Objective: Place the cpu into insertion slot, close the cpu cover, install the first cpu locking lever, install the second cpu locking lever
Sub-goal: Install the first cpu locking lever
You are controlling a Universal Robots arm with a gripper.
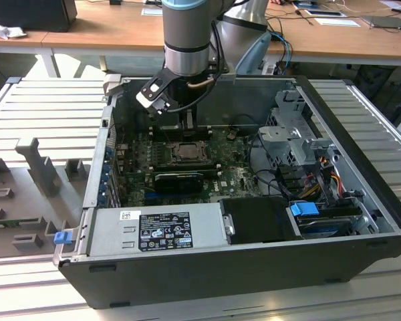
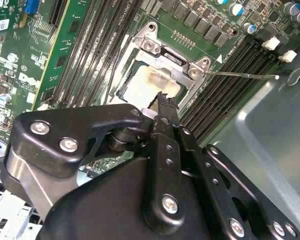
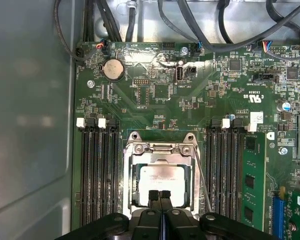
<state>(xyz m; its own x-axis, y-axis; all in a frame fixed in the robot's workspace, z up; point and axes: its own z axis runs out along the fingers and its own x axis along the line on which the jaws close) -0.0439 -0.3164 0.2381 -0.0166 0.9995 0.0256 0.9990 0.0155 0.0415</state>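
Hanging inside the open computer case (image 1: 361,261), the hand (image 3: 160,196) has its two black fingers pressed together with nothing between them. In the first wrist view the closed tips sit over the near edge of the cpu (image 3: 162,176); whether they touch it cannot be told.

The cpu lies flat in its socket, its pale grey top showing through the centre window of the cpu cover (image 3: 131,172). The cover is folded down around the chip, its hinged end with two screws on the side away from the fingers. A thin wire locking lever (image 3: 203,181) runs beside one edge of the cover and angles away from it. In the second wrist view this lever juts out from the socket corner across the neighbouring memory slots (image 3: 97,170).

Banks of these dark slots flank the socket on both sides of the green motherboard (image 3: 160,107), and a round coin cell (image 3: 113,69) sits farther off, near the board's edge.

In the exterior view the arm (image 1: 187,40) comes down from above into the case. A grey power supply (image 1: 157,227) lies along the case's near wall. The case rests on a slatted grey bench (image 1: 47,107).
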